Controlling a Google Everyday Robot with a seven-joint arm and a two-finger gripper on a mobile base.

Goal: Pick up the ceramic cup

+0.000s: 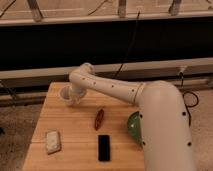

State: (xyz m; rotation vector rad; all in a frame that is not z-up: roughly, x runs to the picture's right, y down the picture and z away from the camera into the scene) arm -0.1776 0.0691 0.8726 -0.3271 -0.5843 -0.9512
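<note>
A white, thick-limbed robot arm [120, 90] reaches from the lower right of the camera view across a wooden counter [75, 132] toward its far left corner. The hand [75, 96] sits at the end of the arm, low over the counter's far left area, directly against the ceramic cup [66, 94]. The cup appears as a small pale vessel with a wide round rim, upright on or just above the wood; its right side is covered by the hand. Whether the hand is released or clenched around the cup cannot be told, since the wrist hides the contact zone.

Other objects lie nearer the camera. A slim reddish-brown object [99, 119] lies near the counter's centre, well apart from the cup. A flat black rectangular object [104, 147] lies just in front of it. A pale, roughly square packet [53, 141] rests near the front left corner. A green round bowl [133, 128] stands at the right edge, partly hidden behind the arm's large body segment. Behind the counter runs a dark wall with a pale ledge and hanging cables [127, 45].
</note>
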